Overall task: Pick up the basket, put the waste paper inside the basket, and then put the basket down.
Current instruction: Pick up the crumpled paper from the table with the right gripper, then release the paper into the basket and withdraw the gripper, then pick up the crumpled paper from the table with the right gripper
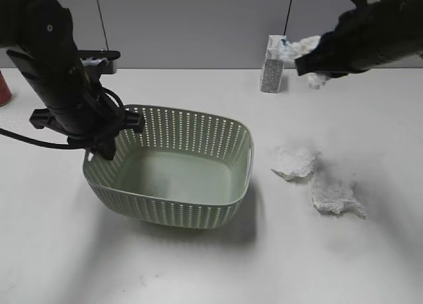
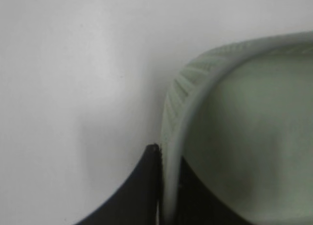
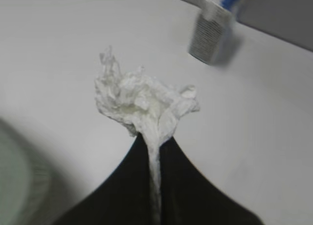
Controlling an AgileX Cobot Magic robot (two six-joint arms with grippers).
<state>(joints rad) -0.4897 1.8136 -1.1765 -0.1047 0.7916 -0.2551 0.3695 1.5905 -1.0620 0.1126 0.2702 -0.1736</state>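
Note:
The pale green basket (image 1: 178, 168) sits tilted on the white table, its left rim raised. My left gripper (image 1: 106, 142) is shut on that left rim, which runs between the fingers in the left wrist view (image 2: 171, 181). My right gripper (image 1: 310, 65) is high at the back right, shut on one crumpled white paper wad (image 1: 301, 49). In the right wrist view the wad (image 3: 142, 100) hangs from the fingertips (image 3: 155, 142) above the table. Two more waste paper wads lie right of the basket, one nearer (image 1: 294, 162) and one further right (image 1: 337, 195).
A white-grey carton with a blue mark (image 1: 272, 69) stands upright at the back by the wall; it also shows in the right wrist view (image 3: 212, 32). A red object (image 1: 3, 89) sits at the far left edge. A black cable (image 1: 33, 140) trails from the left arm.

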